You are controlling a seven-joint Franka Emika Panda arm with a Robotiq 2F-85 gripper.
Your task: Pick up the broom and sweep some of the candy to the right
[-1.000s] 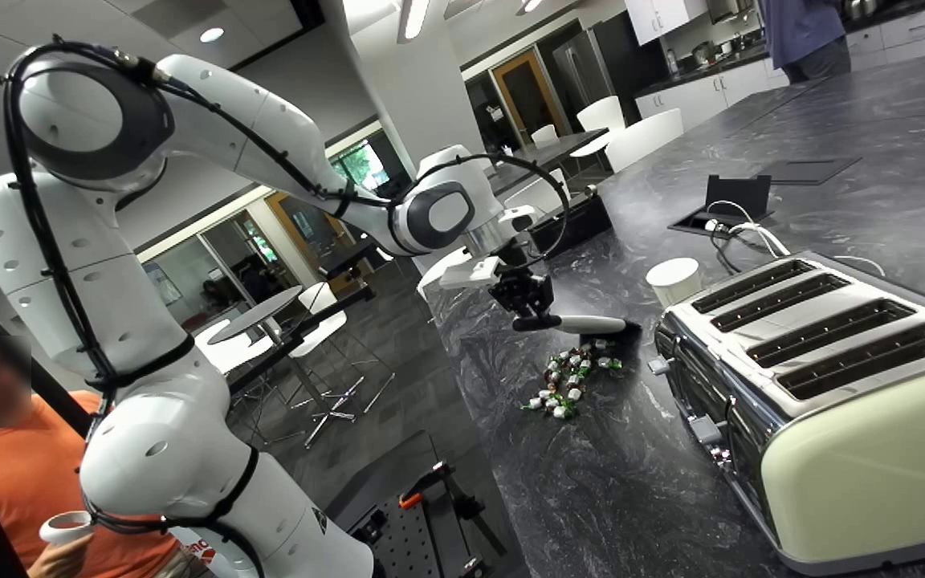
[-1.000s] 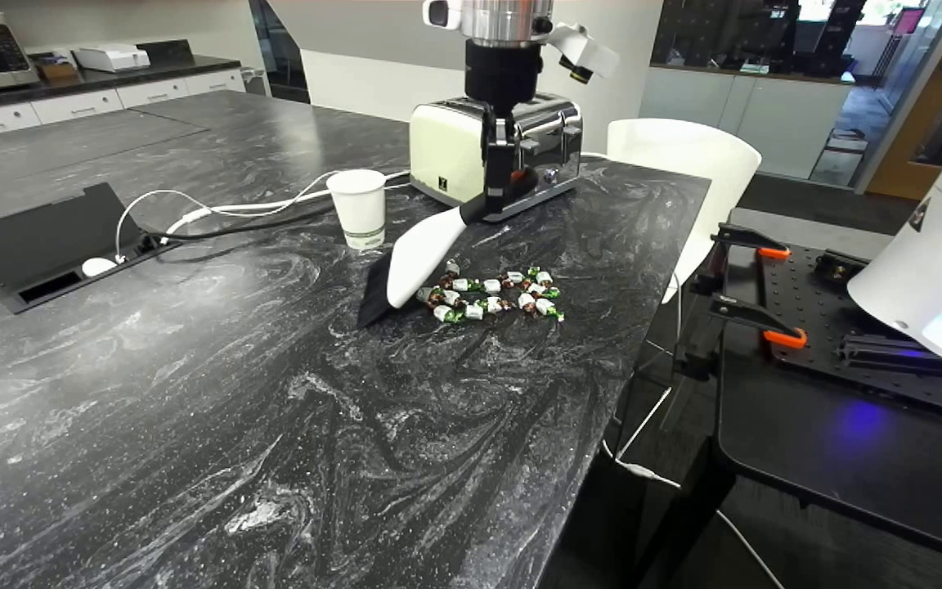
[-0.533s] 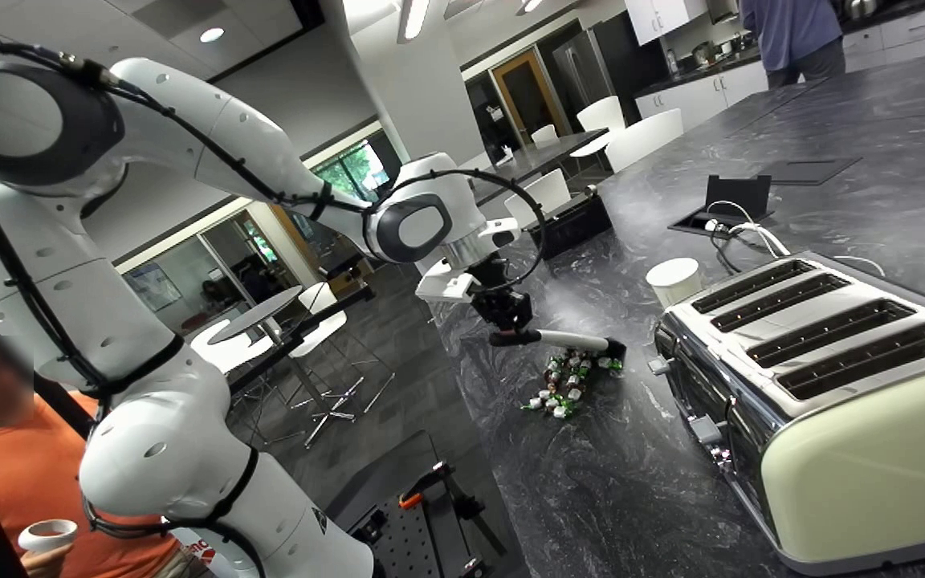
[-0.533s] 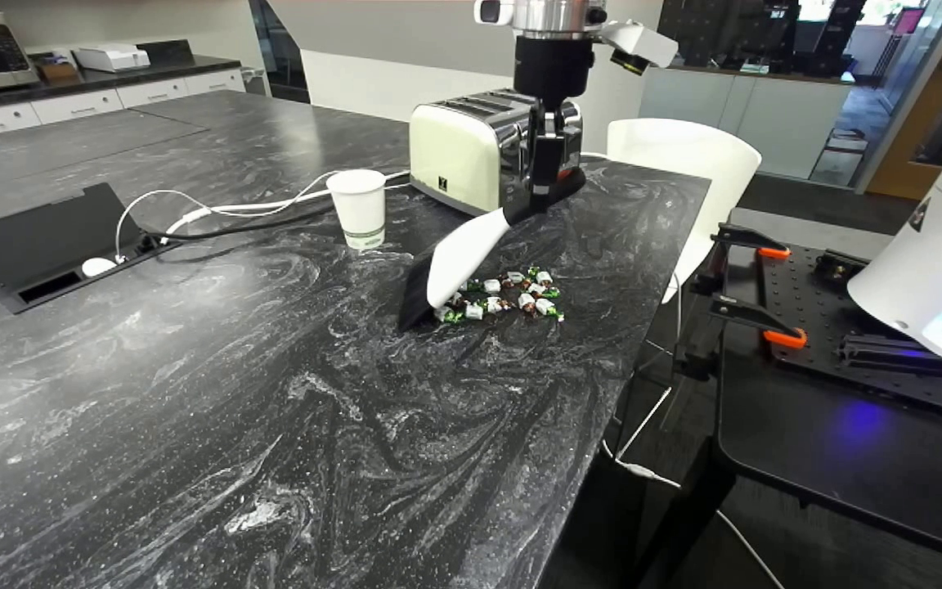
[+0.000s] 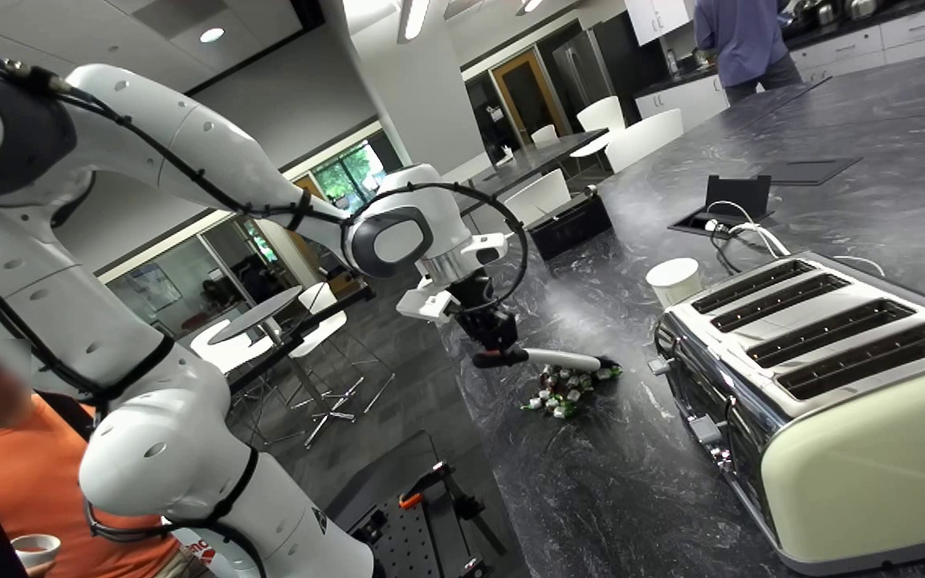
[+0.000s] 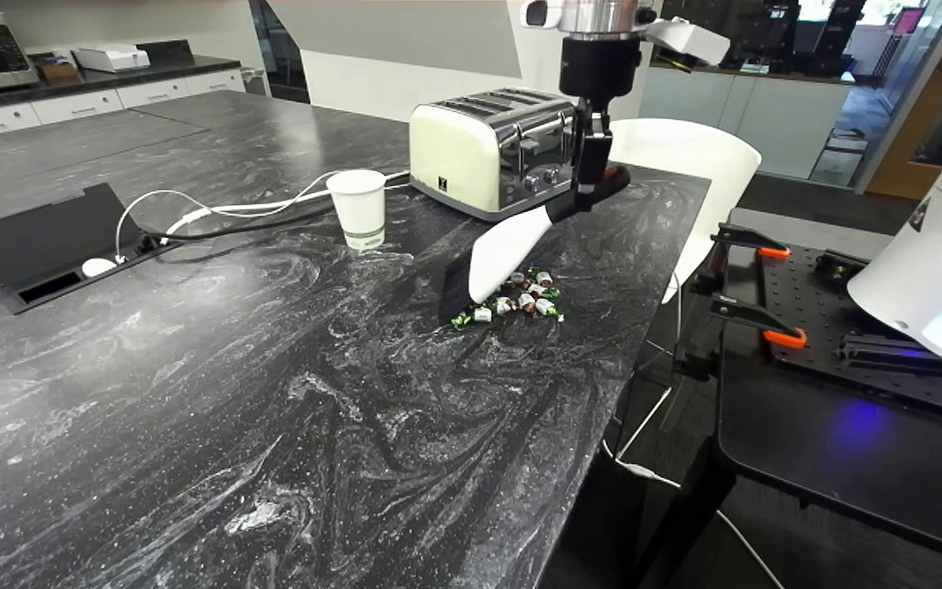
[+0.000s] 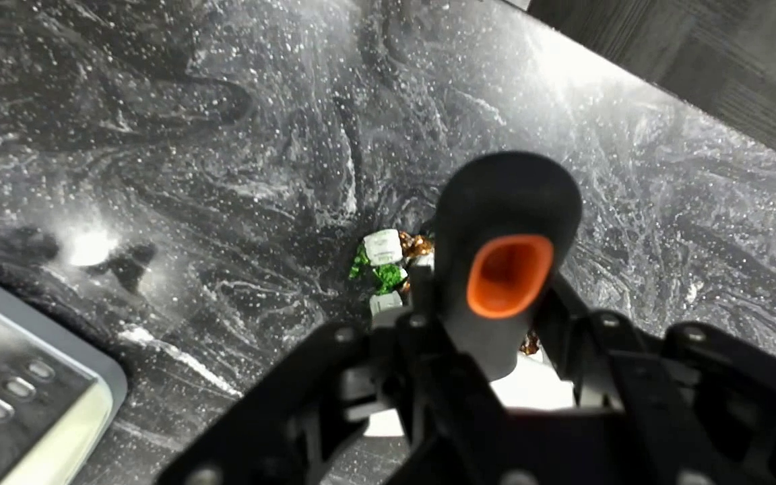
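Note:
The broom, a hand brush with a white head (image 6: 510, 249), dark bristles and a black handle, is tilted down toward the table in both exterior views (image 5: 563, 359). My gripper (image 6: 591, 192) is shut on its handle; in the wrist view the handle's black end with an orange-rimmed hole (image 7: 509, 195) stands between the fingers. The candy (image 6: 530, 301), white pieces with green and brown wrappers, lies in a cluster against the brush. The bristles are at its left edge in that view, and the head hides part of it. Some candy also shows in the wrist view (image 7: 382, 248).
A cream and chrome toaster (image 6: 455, 155) stands behind the candy; its corner shows in the wrist view (image 7: 58, 431). A white paper cup (image 6: 359, 213) and an open outlet box with cables (image 6: 54, 237) stand to the left. The dark table's edge (image 6: 643, 343) runs along the right.
My gripper has carried the broom rightward in an exterior view, into the candy's left side. The leftmost pieces have shifted right or are hidden behind the head. The toaster and cup have not moved.

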